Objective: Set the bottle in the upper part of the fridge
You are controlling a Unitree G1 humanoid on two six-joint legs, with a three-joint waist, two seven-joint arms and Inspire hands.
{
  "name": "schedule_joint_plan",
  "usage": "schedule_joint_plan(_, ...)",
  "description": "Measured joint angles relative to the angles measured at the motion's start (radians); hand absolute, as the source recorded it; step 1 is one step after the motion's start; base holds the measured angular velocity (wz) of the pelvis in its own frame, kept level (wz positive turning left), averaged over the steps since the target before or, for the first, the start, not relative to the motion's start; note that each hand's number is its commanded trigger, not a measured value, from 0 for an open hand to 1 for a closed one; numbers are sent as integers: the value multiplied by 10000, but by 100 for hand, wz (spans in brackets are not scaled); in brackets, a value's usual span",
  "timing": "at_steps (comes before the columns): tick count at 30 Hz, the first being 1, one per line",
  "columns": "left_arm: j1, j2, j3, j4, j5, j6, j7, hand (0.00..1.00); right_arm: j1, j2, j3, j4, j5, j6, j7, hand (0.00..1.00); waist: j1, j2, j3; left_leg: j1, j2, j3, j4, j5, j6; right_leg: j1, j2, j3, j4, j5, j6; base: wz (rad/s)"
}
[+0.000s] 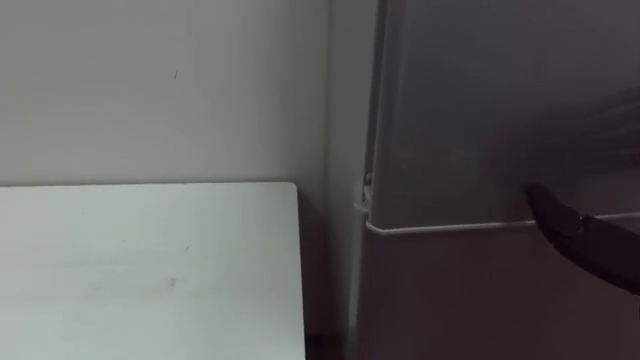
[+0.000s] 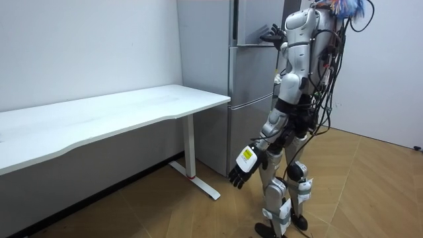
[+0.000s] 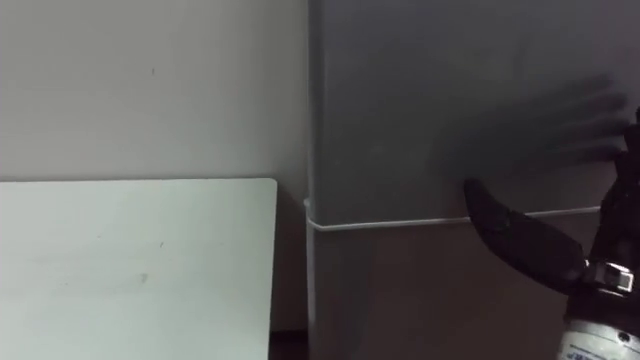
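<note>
Starting left of the fridge: the white tabletop [image 1: 150,270] sits just beside the fridge's side wall. My left hand [image 2: 239,174] hangs low, down near the fridge's lower door [image 1: 450,300], with the fingers loose and nothing in them. Then the fridge [image 2: 254,86] itself, with the robot standing right in front of it. The upper door [image 1: 470,100] looks slightly ajar to me, and the seam [image 1: 450,226] between the fridge's two doors runs straight across my eye views. My right hand [image 3: 520,240] is up against the upper door, right at that seam, fingers spread wide and gripping nothing. Where the bottle is, I honestly can't tell from here, only that neither hand has it.

My read is that I'm on the close-the-door step. To do it well, I'd keep the right hand above the seam so I don't push the lower door. I'd press the hand flat on the upper door's front. Then I'd push slowly along the door's arc until it shuts.
</note>
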Motion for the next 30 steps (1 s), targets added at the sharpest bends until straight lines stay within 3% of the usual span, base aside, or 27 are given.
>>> schedule_joint_plan(4, -34, 8, 1, 35, 1, -3, -5, 0, -303, 20, 174, 0, -481, 97, -188, 0, 76, -114, 20, -37, -2, -27, 16, 29, -22, -18, -1, -63, -17, -4, -26, 2)
schedule_joint_plan(11, -102, 239, -12, 27, -3, -31, -116, 0, -433, 21, 456, -24, -1963, 97, -516, 0, 235, -384, -44, -44, 11, -127, 107, 37, -43, 120, 8, -293, -182, 24, -68, 5)
schedule_joint_plan(20, -280, 346, 20, 40, 207, -15, -555, 0, -1556, -39, 901, -74, -3520, 72, -127, 0, 300, -438, -34, -58, -43, -461, 122, 38, -43, 246, -8, -552, -184, 19, -62, 10)
schedule_joint_plan(25, -418, 354, 24, 36, 222, 10, -562, 0, -1886, -458, 1145, -66, -3796, 78, 16, 0, 547, -511, 45, -90, -41, -625, 109, 35, -44, 305, -23, -775, -161, 18, -59, 11)
schedule_joint_plan(30, -435, 431, 59, 31, 586, 71, -605, 0, -2293, -851, 1264, -66, -4218, 77, 481, 0, 746, -528, 37, -197, 2, -746, 180, 40, -50, 284, -27, -830, -156, 18, -59, 8)
